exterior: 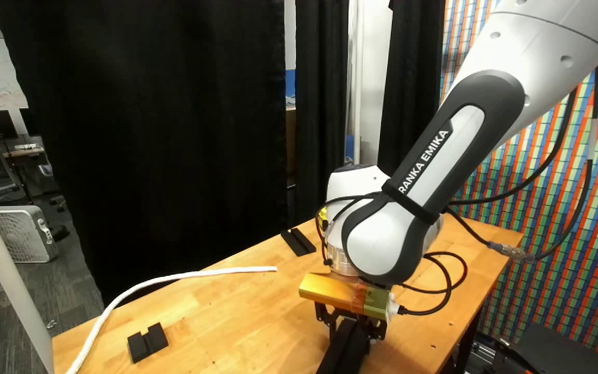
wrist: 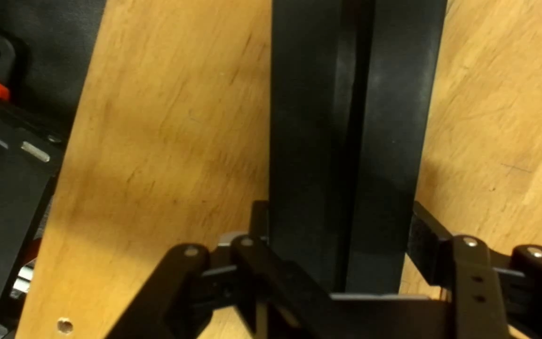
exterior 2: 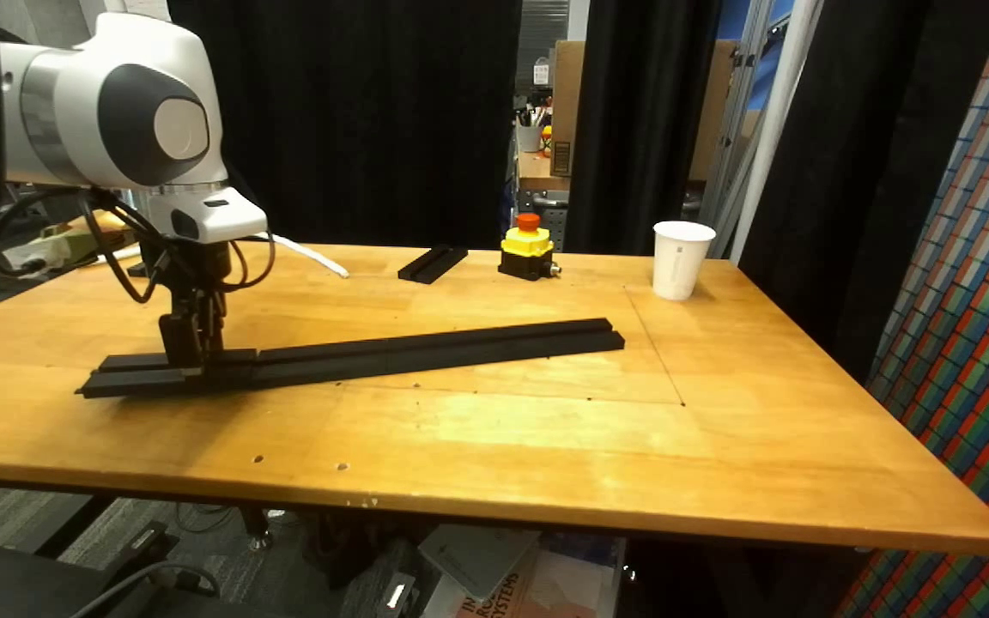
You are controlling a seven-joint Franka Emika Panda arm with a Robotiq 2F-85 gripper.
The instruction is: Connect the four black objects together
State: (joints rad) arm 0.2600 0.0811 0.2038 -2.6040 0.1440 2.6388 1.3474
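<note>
My gripper is low over the table, with its fingers against both sides of a matte black grooved bar segment. This segment fills the middle of the wrist view and also shows in an exterior view. A long black strip, with faint seams, lies on the table. The held segment meets the strip's near-gripper end at a slight angle. I cannot tell whether they are joined. A shadow lies under the held segment. In the wrist view, the meeting point is hidden by the gripper.
Two short grooved black pieces lie apart: one at the back, also in an exterior view, and one at the far end. A white rope, a yellow-and-red stop button and a white cup stand near the back edge.
</note>
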